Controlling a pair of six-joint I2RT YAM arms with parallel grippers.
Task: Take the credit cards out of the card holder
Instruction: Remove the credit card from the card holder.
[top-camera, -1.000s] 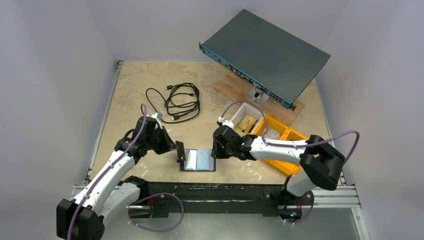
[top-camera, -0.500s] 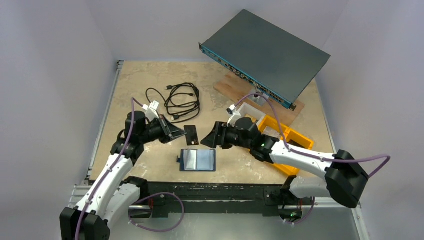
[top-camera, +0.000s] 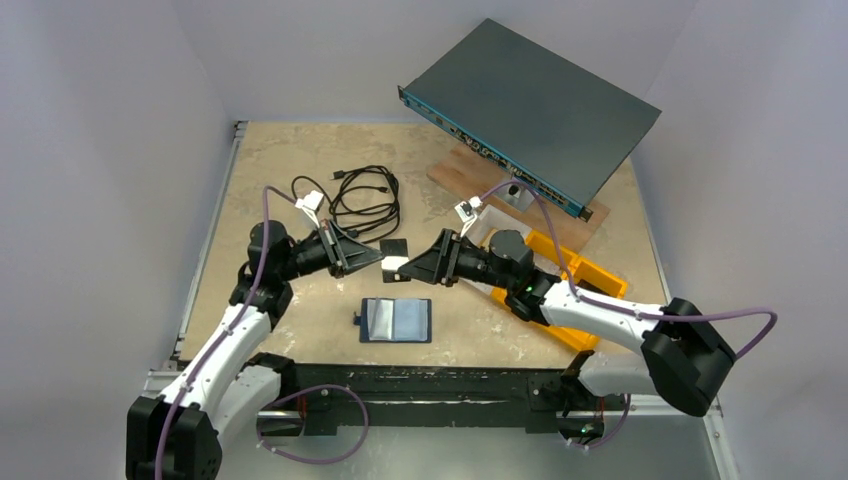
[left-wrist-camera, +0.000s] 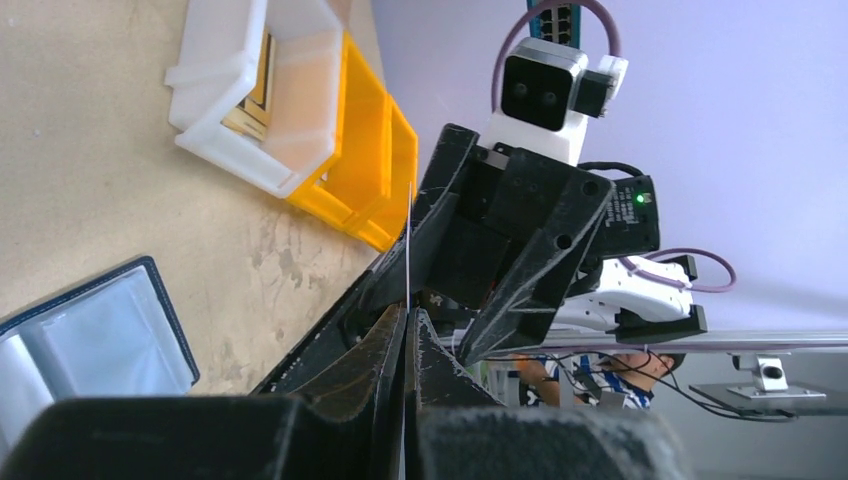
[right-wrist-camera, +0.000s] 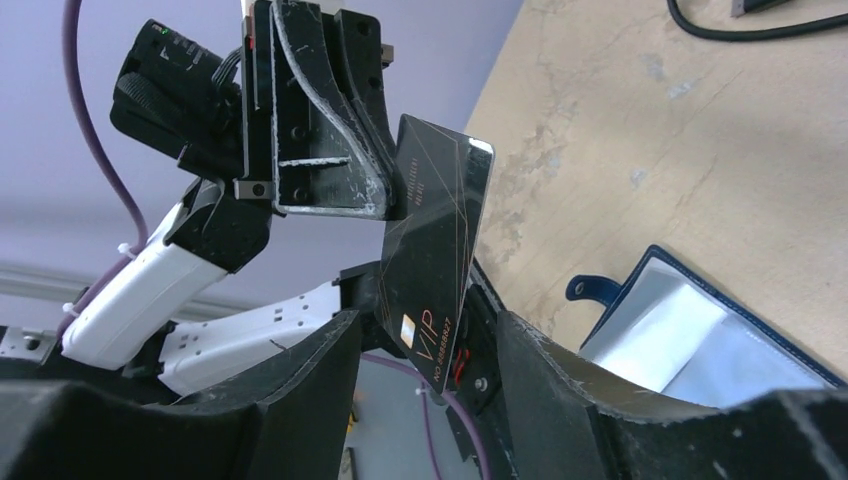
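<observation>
The card holder lies open on the table near the front edge, navy outside and light blue inside; it also shows in the left wrist view and the right wrist view. My left gripper is shut on a black credit card and holds it in the air behind the holder. In the left wrist view my left gripper pinches the card, seen edge-on. My right gripper is open and faces the left one. In the right wrist view the card, marked VIP, hangs between my right gripper's spread fingers.
A coiled black cable lies at the back left. A tilted network switch rests on a wooden board at the back right. A white bin and yellow bins stand to the right under my right arm.
My left gripper pulled the black card from the holder and lifted it back and to the right. My right gripper left the holder, rose and turned, its open fingers now around the card.
</observation>
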